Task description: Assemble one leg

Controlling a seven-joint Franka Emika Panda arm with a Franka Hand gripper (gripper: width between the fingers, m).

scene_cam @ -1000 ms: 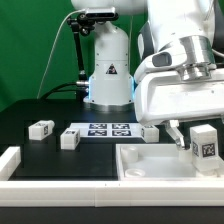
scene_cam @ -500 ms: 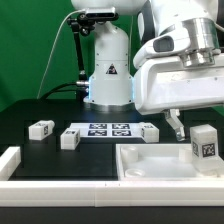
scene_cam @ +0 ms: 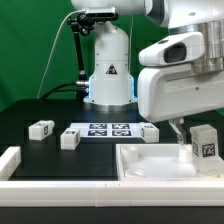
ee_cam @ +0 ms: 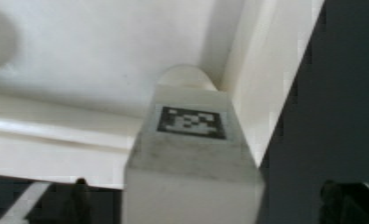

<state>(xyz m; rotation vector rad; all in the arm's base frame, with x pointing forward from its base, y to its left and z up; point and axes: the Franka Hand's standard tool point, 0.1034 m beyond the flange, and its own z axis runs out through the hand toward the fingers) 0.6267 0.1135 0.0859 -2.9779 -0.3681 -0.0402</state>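
Nearest, the large white piece (scene_cam: 150,165) is lying at the front. The leg (scene_cam: 204,143) is standing upright on it, at the exterior view's right. The gripper (ee_cam: 195,205) is hanging around the leg with jaws spread, apparently not pinching it. Farther back, other blocks (scene_cam: 68,139) are waiting beside the marker board (scene_cam: 105,129). I judge the leg is placed, but whether it is fastened I cannot tell.

One leg (scene_cam: 204,142) stands on the tray (scene_cam: 145,166) at the exterior view's right, with the marker board (scene_cam: 108,129) behind.

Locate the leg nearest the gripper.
The leg stands upright at the exterior view's far right, on the large white tray-like piece, well to the right of the marker board.
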